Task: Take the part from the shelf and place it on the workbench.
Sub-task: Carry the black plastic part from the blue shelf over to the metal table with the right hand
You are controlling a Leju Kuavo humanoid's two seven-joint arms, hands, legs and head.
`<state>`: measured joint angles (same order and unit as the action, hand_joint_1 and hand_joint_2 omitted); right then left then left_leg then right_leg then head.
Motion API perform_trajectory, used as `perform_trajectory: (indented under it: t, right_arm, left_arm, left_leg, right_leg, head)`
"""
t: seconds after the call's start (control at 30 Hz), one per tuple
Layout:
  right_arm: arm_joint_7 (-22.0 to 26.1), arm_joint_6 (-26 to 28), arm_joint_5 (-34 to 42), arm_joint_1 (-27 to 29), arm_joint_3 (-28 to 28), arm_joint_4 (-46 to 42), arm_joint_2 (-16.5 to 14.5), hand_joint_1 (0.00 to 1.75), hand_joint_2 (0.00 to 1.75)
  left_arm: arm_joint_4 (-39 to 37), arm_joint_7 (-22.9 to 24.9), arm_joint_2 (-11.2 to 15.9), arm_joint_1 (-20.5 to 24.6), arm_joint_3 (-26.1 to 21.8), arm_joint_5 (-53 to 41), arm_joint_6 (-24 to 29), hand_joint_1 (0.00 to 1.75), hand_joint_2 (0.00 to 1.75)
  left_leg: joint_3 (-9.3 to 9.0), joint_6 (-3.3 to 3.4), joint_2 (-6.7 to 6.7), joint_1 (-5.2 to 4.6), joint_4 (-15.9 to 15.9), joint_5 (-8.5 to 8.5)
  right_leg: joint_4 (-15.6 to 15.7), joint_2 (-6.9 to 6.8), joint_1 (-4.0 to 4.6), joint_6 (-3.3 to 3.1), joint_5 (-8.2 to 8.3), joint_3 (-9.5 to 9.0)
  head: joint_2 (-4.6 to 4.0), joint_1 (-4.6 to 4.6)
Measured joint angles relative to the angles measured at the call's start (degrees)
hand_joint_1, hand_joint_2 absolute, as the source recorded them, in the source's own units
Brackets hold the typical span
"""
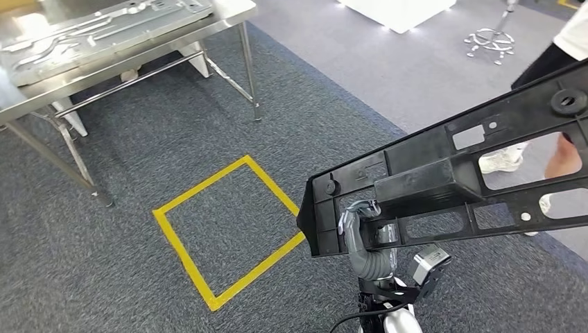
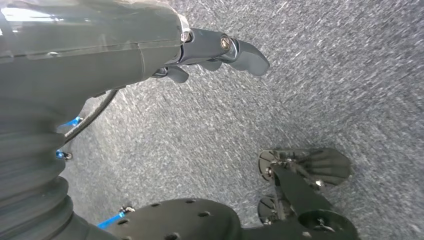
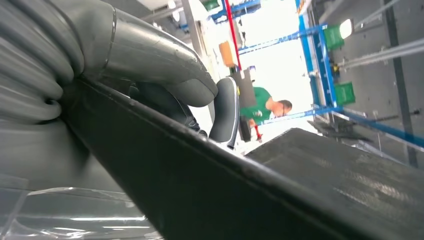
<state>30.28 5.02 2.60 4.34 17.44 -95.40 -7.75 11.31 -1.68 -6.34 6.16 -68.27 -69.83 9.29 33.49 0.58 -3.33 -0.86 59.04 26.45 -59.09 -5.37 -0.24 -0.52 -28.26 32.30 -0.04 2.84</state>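
Table (image 1: 229,17) sits far left w/ metal pieces on it, well apart from the robot. Part (image 1: 444,184), long black frame, rides tilted in the air above the carpet (image 1: 139,277) near the yellow square (image 1: 182,250). Right hand (image 1: 362,232) grips its near end. Left hand (image 2: 220,50) hangs by the floor, fingers curled, holding nothing. Best to keep the part level, walk toward the table and mind the far end's swing near the person (image 1: 555,62).
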Motion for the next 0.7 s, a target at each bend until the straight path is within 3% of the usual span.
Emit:
perform_trajectory:
  t: [0.1,0.17,0.23,0.3,0.33,0.4,0.47,0.57,0.63,0.7]
  right_arm:
    - [-0.1,0.0,0.0,0.0,0.0,-0.3,-0.1,1.75,1.75]
    - [0.0,0.0,-0.1,0.0,0.0,-0.6,-0.1,1.75,1.75]
    - [-0.1,0.1,-0.1,0.1,-0.1,-0.9,-0.1,1.75,1.75]
    - [-0.2,0.1,-0.1,0.4,-0.1,-0.9,0.0,1.75,1.75]
    - [-0.3,0.1,-0.1,0.5,-0.1,-0.9,0.0,1.75,1.75]
    - [-0.3,0.0,-0.2,0.5,-0.1,-0.9,0.0,1.75,1.75]
    - [-0.3,-0.1,-0.1,0.4,-0.2,-1.0,0.0,1.75,1.75]
    - [-0.2,-0.3,0.1,0.3,-0.3,-1.0,-0.1,1.75,1.75]
    - [-0.2,-0.4,0.2,0.1,-0.3,-1.1,-0.4,1.75,1.75]
    - [-0.1,-0.5,0.2,0.1,-0.4,-1.1,-0.6,1.75,1.75]
  left_arm:
    - [0.0,0.0,0.0,-0.2,0.2,-0.3,-0.2,0.00,1.75]
    - [0.0,0.0,0.0,-0.2,0.3,-0.4,-0.3,0.00,1.75]
    - [0.0,0.0,-0.1,0.0,0.4,-0.3,-0.3,0.00,1.75]
    - [0.0,-0.1,-0.1,0.2,0.4,-0.3,-0.3,0.00,1.75]
    - [0.0,-0.1,-0.1,0.1,0.4,-0.3,-0.3,0.00,1.75]
    - [0.0,-0.1,-0.1,0.1,0.4,-0.3,-0.4,0.00,1.75]
    - [0.0,-0.1,-0.1,0.1,0.4,-0.2,-0.4,0.00,1.75]
    - [0.0,-0.3,-0.1,-0.2,0.4,-0.1,-0.4,0.00,1.75]
    - [0.0,-0.4,0.0,-0.5,0.4,-0.1,-0.4,0.00,1.75]
    - [0.0,-0.4,0.0,-0.3,0.4,-0.1,-0.4,0.00,1.75]
  left_leg:
    - [-0.34,0.70,1.28,-0.13,-1.2,-0.24]
    - [-1.09,1.23,2.42,0.34,-2.2,-0.78]
    - [-1.34,1.57,3.62,0.58,-2.6,-1.01]
    - [-1.24,1.61,5.07,0.60,-2.4,-0.98]
    - [-1.22,1.54,5.85,0.63,-2.2,-0.92]
    - [-1.19,1.18,7.30,0.80,-1.6,-0.63]
    - [-0.85,0.56,8.40,0.83,-0.7,-0.14]
    - [-0.16,-0.43,9.08,0.90,-0.2,0.09]
    - [0.14,-1.07,7.80,0.98,0.4,0.67]
    - [2.06,-1.61,5.36,1.04,4.7,3.27]
  right_leg:
    - [0.2,-1.04,-0.12,0.85,-0.20,-0.54]
    - [-1.9,1.28,-0.28,1.37,-1.86,0.11]
    - [-8.3,4.27,-0.51,1.65,-5.26,3.24]
    - [-14.1,5.01,-0.69,1.89,-6.98,6.37]
    - [-14.4,5.09,-0.79,2.01,-6.28,6.74]
    - [-9.0,5.59,-1.09,2.21,-2.27,4.40]
    - [-2.7,6.63,-1.23,2.16,0.22,1.56]
    - [-0.8,7.16,-0.98,1.27,0.29,1.05]
    - [-0.5,6.88,-0.99,0.50,0.51,0.96]
    - [-0.2,6.36,-1.03,-0.09,0.62,0.82]
  head:
    - [0.00,0.00]
    - [0.00,-0.04]
    - [0.00,-0.10]
    - [0.00,-0.12]
    - [0.00,-0.11]
    - [0.00,-0.12]
    - [0.00,-0.16]
    - [0.00,-0.23]
    - [0.00,-0.18]
    - [0.00,-0.07]
